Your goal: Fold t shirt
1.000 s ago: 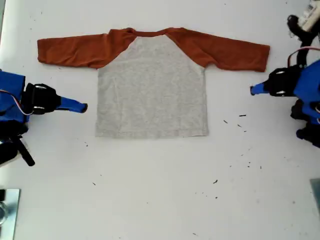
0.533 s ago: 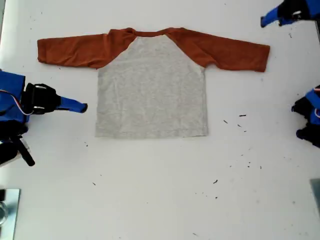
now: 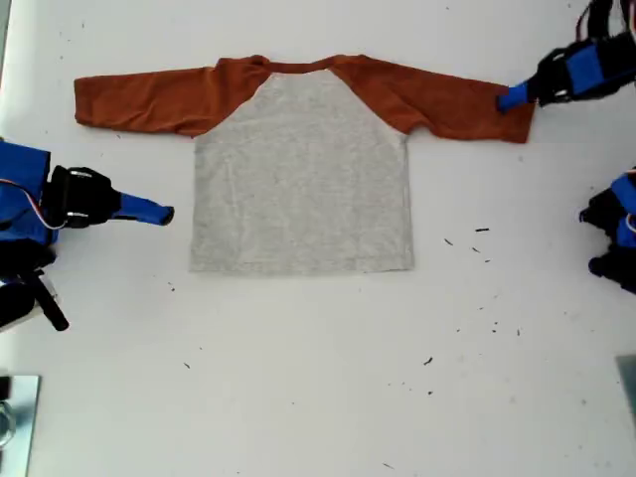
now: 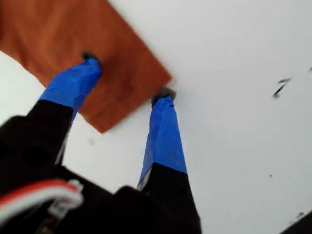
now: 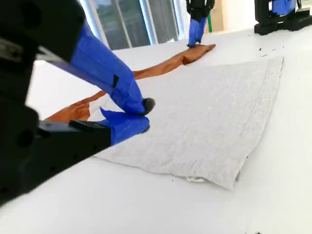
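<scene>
White table [image 3: 298,397], t shirt [image 3: 303,169] flat, first end effector [image 4: 127,78] open astride cuff, second end effector [image 5: 144,114] closed, empty.

First wrist view motion-blurred: only the cuff end of the rust-orange sleeve of the grey-bodied t shirt [image 4: 73,44] shows, the rest cut by the frame. Black specks [image 3: 467,243] on the white table beyond the shirt's hem: too small to identify. Shirt's print not visible.

T shirt [image 3: 301,169] flat on table [image 3: 318,378], sleeve cuff [image 4: 127,92] between my first gripper's [image 4: 127,80] fingertips, my second gripper [image 5: 146,114] beside the body's side edge, apart.
</scene>
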You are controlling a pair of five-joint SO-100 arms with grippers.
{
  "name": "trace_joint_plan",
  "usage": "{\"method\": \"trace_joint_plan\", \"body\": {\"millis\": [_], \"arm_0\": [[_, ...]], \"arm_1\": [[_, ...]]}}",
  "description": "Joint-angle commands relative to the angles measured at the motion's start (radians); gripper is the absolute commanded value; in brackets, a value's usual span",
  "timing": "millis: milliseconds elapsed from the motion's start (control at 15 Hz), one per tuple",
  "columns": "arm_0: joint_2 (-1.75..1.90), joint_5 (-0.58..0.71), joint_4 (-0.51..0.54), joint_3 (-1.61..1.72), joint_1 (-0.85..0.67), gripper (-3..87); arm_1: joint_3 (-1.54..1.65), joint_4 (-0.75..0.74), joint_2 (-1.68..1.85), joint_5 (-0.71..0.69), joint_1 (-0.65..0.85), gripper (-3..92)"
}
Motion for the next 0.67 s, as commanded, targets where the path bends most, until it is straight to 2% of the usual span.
{"method": "trace_joint_plan", "body": {"millis": [0, 67, 467, 533, 600], "arm_0": [[0.006, 0.002, -0.003, 0.009, 0.003, -0.3], [0.006, 0.002, -0.003, 0.009, -0.002, -0.3], [0.006, -0.005, -0.003, 0.009, -0.006, -0.3], [0.006, -0.005, -0.003, 0.009, -0.006, -0.3], [0.006, -0.005, -0.003, 0.009, -0.006, -0.3]], "arm_1": [[0.054, -0.118, -0.021, -0.020, 0.011, 11.0], [0.055, -0.123, -0.021, -0.020, 0.005, 3.4], [-0.265, 0.060, -0.018, -0.025, -0.051, 3.3], [-0.345, 0.114, 0.000, 0.015, -0.112, 3.3], [-0.471, 0.187, 0.015, 0.071, -0.236, 3.3]]}}
